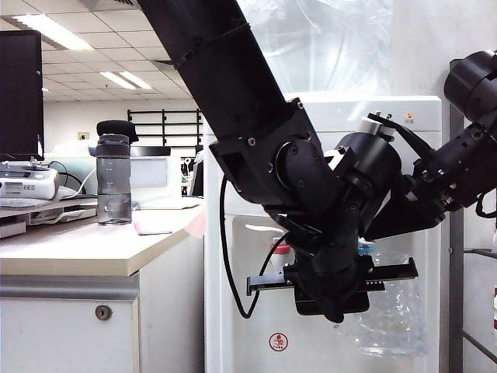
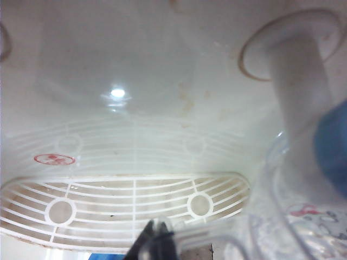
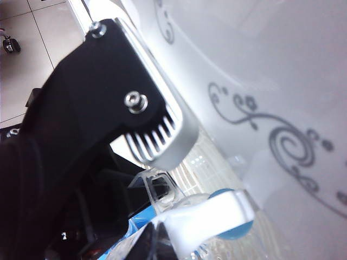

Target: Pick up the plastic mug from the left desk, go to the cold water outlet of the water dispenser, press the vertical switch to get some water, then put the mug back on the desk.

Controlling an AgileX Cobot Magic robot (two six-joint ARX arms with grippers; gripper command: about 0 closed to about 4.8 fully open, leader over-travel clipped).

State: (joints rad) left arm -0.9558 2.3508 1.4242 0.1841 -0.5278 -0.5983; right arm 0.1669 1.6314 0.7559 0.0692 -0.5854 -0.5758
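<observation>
I am clenching my left gripper point(image 2: 157, 241) on the plastic mug point(image 1: 392, 311), holding it in the water dispenser point(image 1: 326, 116) recess beneath the cold water outlet point(image 2: 331, 146). My right gripper point(image 3: 162, 146) is hovering just beside the vertical switch point(image 3: 209, 216); its jaws are shut.

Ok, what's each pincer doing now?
Left pincer: closed on the clear rippled plastic mug, at the white water dispenser.
Right pincer, by the blue-collared white tap: shut.
</observation>
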